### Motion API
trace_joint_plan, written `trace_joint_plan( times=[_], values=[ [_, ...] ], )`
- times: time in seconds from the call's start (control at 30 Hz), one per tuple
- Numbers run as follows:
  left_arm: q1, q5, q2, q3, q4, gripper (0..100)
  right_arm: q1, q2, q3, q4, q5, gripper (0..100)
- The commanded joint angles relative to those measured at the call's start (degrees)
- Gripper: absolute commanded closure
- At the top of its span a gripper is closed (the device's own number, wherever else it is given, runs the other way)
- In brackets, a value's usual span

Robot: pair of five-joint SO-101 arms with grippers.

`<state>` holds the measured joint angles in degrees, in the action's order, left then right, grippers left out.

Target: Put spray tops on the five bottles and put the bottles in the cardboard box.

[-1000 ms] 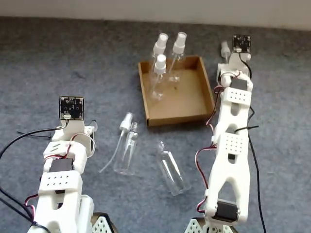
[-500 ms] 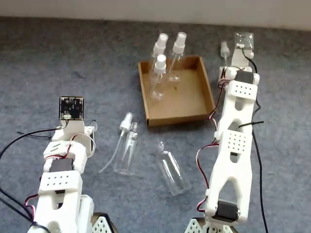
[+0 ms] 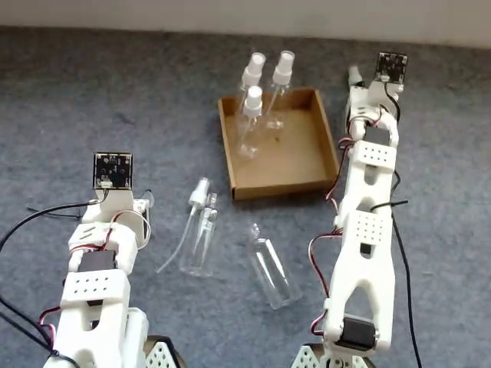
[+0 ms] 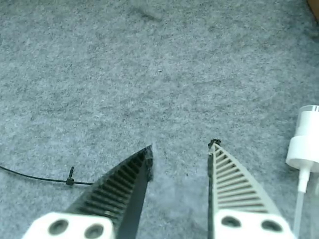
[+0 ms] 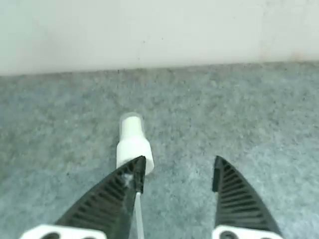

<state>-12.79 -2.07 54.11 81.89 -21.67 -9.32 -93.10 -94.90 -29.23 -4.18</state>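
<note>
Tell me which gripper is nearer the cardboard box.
Right. The right gripper sits just beyond the far right corner of the cardboard box; the left gripper is well off to its left, over carpet.

The carpet (image 3: 92, 100) is lit brightly and evenly by soft, diffuse light, and shadows are kept faint. A slight shade is seen inside the box (image 3: 226, 146) along its walls, and a slightly darker patch on the carpet below the left gripper (image 4: 179, 149). Small glints are carried by the clear bottle (image 3: 270, 264). The wall (image 5: 159, 30) is rendered pale and bright. The light's direction cannot be told.
</note>
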Motion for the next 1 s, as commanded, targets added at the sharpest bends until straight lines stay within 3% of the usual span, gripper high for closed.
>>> trace_joint_plan(
  times=[0.0,0.23,0.5,0.8,0.97],
  values=[
    [0.75,0.44,0.57,-0.22,0.7,83,0.57,1.36,-5.85,5.49,0.97,78.9],
    [2.42,0.44,0.57,-0.22,0.7,83,2.86,0.66,6.64,17.8,0.53,78.9],
    [3.38,0.44,0.48,-0.22,0.7,83,1.19,1.01,11.74,17.98,0.62,79.1],
    [3.38,0.44,0.48,-0.22,0.7,83,1.19,0.75,11.56,18.33,0.7,99.1],
    [3.38,0.44,0.48,-0.22,0.7,83,0.92,0.75,11.38,17.98,0.53,99.4]
  ],
)
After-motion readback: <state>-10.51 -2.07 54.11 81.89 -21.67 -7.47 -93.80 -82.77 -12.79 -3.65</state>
